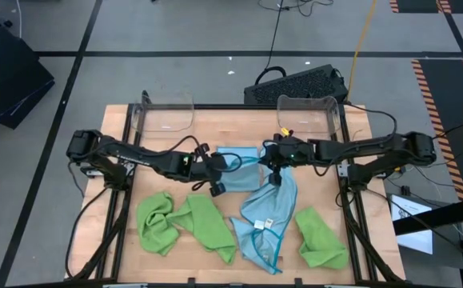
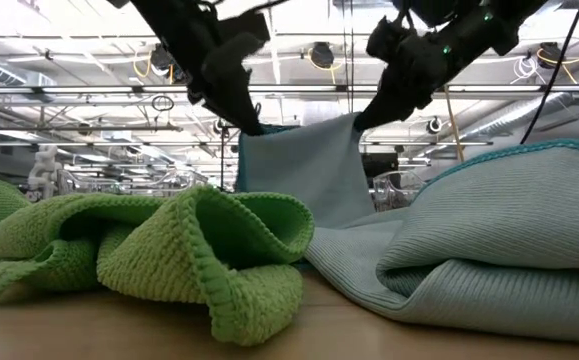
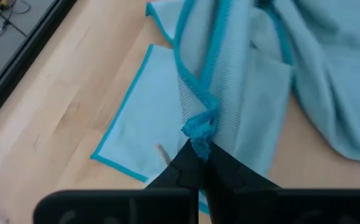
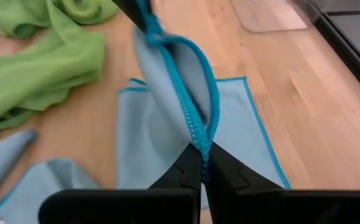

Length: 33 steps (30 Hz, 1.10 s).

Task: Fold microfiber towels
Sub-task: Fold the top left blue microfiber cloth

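step in hand: lift for folding. left gripper [image 3: 197,155] and right gripper [image 4: 202,160] each clamp the blue towel's [image 1: 257,156] teal edge, raised above mid-table. next move likely requires laying it flat.

two dark robot arms reach in from opposite sides of the bench and nearly meet near its middle, both raised above the surface. the left claw [image 1: 215,170] has its fingers pressed together, pinching the teal edge of a light blue towel [image 1: 265,216]. the right claw [image 1: 277,166] is likewise clamped on that towel's edge, just beside the left.
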{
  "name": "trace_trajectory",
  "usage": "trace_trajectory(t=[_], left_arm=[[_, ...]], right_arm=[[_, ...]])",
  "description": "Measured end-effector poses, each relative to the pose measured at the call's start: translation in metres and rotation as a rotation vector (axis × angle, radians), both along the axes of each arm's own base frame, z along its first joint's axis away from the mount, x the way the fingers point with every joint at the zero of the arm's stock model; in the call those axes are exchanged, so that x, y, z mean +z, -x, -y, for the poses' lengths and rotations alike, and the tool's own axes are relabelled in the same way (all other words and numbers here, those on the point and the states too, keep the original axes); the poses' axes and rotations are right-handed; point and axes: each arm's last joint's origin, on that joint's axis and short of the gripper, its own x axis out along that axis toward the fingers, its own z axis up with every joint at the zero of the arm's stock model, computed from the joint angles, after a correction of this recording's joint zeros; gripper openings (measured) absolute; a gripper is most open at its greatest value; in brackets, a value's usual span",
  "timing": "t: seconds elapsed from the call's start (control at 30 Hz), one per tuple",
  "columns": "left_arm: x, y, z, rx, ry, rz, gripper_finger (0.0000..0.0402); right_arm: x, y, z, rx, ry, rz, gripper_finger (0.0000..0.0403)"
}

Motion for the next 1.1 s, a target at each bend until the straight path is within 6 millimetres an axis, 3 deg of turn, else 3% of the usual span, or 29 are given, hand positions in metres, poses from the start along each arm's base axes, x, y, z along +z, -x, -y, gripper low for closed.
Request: trace_trajectory(t=[0.2, 0.53, 0.93, 1.1], left_arm=[[0.003, 0.002, -0.011, 0.054, -0.064, 0.008, 0.0006], [-0.032, 0.01, -0.052, 0.1, 0.006, 0.053, 0.0009], [-0.031, 0.012, -0.051, 0.069, 0.0, 0.047, 0.0011], [-0.037, 0.012, -0.062, 0.103, 0.003, 0.023, 0.0008]], right_arm=[[-0.006, -0.003, 0.013, -0.036, 0.015, -0.015, 0.0], [-0.007, -0.001, 0.03, -0.066, 0.04, -0.018, 0.0], [-0.027, -0.009, 0.036, -0.056, -0.004, -0.069, 0.0], [-0.026, -0.01, 0.039, -0.063, -0.001, -0.056, 0.0]])
